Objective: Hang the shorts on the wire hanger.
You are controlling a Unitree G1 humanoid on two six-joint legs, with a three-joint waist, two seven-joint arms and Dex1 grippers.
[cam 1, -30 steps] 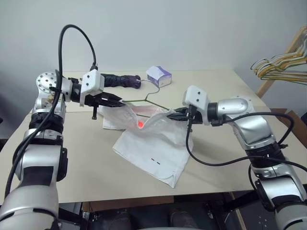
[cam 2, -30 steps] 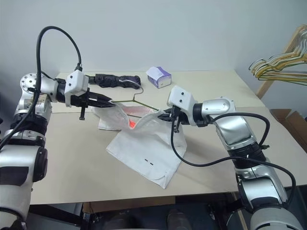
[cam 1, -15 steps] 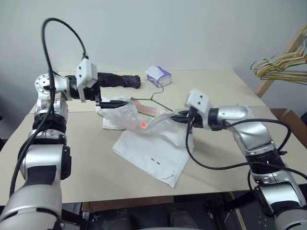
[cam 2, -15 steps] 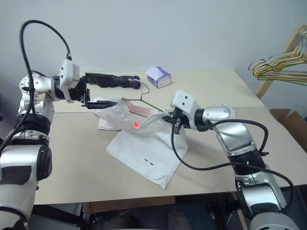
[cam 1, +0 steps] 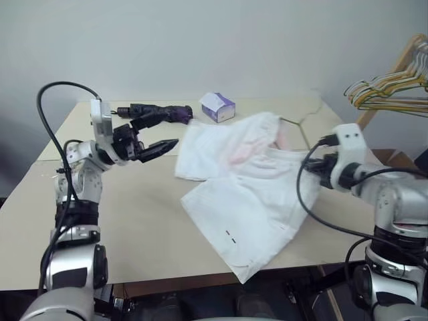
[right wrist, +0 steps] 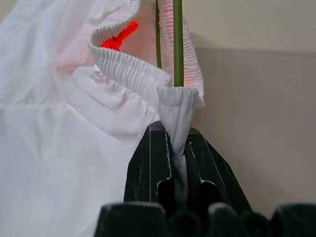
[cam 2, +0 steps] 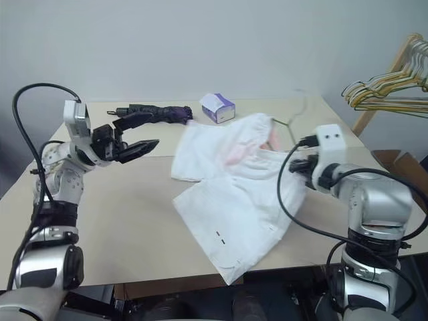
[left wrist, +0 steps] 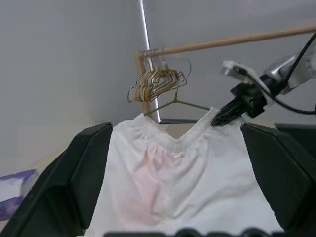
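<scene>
Beige table (cam 1: 134,221), grey wall; white shorts (cam 1: 247,194) waistband pinched by right gripper (right wrist: 178,148); left gripper (cam 1: 157,134) spread, empty, well apart.

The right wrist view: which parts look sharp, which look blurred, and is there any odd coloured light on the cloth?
Right wrist view: the waistband of the shorts and the wire hanger look sharp; the right pincer, shut on the waistband, is softer at the picture's bottom edge; a red glow tints the cloth. Left wrist view: the left pincer is blurred and dark.
</scene>
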